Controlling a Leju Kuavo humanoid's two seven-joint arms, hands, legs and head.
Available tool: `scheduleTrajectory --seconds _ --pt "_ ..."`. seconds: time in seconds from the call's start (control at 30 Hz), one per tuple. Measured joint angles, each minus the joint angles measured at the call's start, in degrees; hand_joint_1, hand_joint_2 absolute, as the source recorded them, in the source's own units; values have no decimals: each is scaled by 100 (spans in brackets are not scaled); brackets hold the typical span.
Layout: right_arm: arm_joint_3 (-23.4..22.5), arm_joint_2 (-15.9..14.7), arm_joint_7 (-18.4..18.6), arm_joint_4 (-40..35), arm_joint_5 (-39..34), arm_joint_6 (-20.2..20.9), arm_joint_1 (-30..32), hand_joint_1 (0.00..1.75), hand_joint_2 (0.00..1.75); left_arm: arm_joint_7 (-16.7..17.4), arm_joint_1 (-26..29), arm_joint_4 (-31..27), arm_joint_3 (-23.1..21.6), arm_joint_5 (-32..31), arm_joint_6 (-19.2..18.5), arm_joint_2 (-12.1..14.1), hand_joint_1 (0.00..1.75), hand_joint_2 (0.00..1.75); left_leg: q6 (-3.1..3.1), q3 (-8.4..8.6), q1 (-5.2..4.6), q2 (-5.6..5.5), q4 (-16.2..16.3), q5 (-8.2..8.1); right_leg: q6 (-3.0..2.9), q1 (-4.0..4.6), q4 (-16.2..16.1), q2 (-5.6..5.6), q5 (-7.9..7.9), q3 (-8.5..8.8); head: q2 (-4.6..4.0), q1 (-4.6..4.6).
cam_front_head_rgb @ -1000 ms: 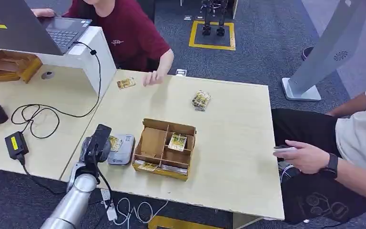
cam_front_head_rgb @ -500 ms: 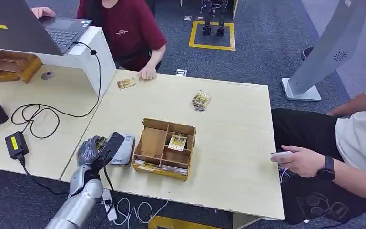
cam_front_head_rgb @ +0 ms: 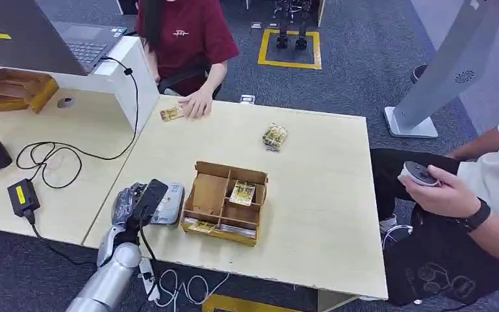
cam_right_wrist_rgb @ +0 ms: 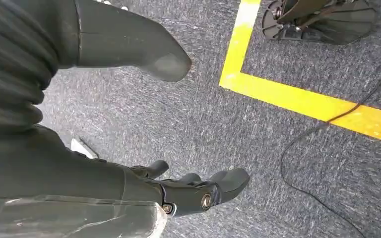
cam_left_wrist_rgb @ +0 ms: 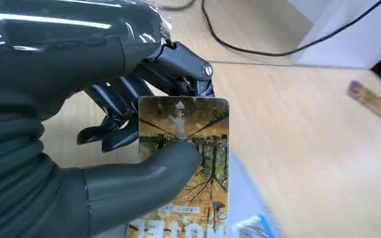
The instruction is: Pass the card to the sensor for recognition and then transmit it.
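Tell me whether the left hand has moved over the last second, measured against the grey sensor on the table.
Hardly. The left hand, holding the card, has stayed at the sensor's left side and only turned a little.

We see a card (cam_left_wrist_rgb: 188, 163) printed in amber and yellow with dark bare trees and white lettering, against the dark grey left hand (cam_left_wrist_rgb: 79, 124) and its glossy black fingers (cam_left_wrist_rgb: 110, 101). The bench (cam_front_head_rgb: 312, 169) is pale wood-grain, the divided box (cam_front_head_rgb: 224, 203) brown cardboard, the sensor (cam_front_head_rgb: 169, 203) light grey. The floor (cam_right_wrist_rgb: 278, 163) is speckled grey carpet crossed by a yellow stripe (cam_right_wrist_rgb: 302, 99).
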Motion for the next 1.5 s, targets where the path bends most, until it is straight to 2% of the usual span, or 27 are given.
scheduleTrajectory --seconds 0.07,0.13,0.23,0.33,0.73,0.8,0.93,1.03,1.17,1.23,1.33,1.5 --pt "2 0 -4 0 2 -26 1 0 175 -428 43 -163 63 611 -2 -68 175 175 0 -1 0 1 0 0 0 0 0 2 0 -1 0 2" --pt "0 0 -9 0 4 -52 9 0 175 -887 97 -457 144 1611 9 -109 175 175 0 -2 0 3 1 0 -1 0 0 4 1 -5 0 -2" --pt "2 0 -17 0 20 -61 26 0 175 -1105 84 -932 179 2758 114 -109 175 175 0 -4 0 -2 1 0 -1 1 0 -2 1 -5 0 0" --pt "2 0 -20 0 28 -61 25 0 175 -1182 5 -1291 179 3037 225 -63 175 175 0 -4 0 -2 1 0 -1 2 0 -2 1 -5 0 -2" --pt "2 0 -17 0 33 -61 25 0 175 -1254 -32 -1665 179 3100 295 -33 175 175 0 -5 0 -1 1 0 -1 0 0 0 1 -5 0 0" --pt "2 0 -17 0 35 -59 26 0 175 -1412 -33 -1683 179 3175 370 -33 175 175 0 -5 0 -1 1 0 -1 0 0 0 1 -6 0 -2" --pt "44 0 -15 2 90 -41 25 0 175 -1942 -36 -1755 190 3313 688 -33 175 175 0 -5 0 -2 1 0 -1 1 0 -1 1 -5 0 0" --pt "79 0 0 2 118 -33 17 0 175 -1995 -62 -1739 207 2911 1013 0 175 175 0 -4 0 0 1 0 -1 1 0 0 1 -8 0 0" --pt "114 0 2 2 155 26 1 0 175 -1750 -298 -1391 207 1681 1518 127 175 175 0 -4 1 -1 1 1 -1 1 1 -1 1 -7 0 -2" --pt "155 0 18 4 188 59 -4 0 175 -1711 -414 -1175 207 1340 1666 151 175 175 1 -4 1 -1 1 3 -2 1 1 0 2 -6 0 0" --pt "208 0 9 4 205 61 -4 0 175 -1728 -509 -941 207 1045 1856 155 175 175 1 -5 1 0 1 3 -3 1 1 1 3 -7 0 0" --pt "245 0 11 7 219 59 -5 0 175 -1791 -570 -684 221 956 1869 151 175 175 1 -7 0 0 1 2 -4 0 1 2 2 -8 0 0"
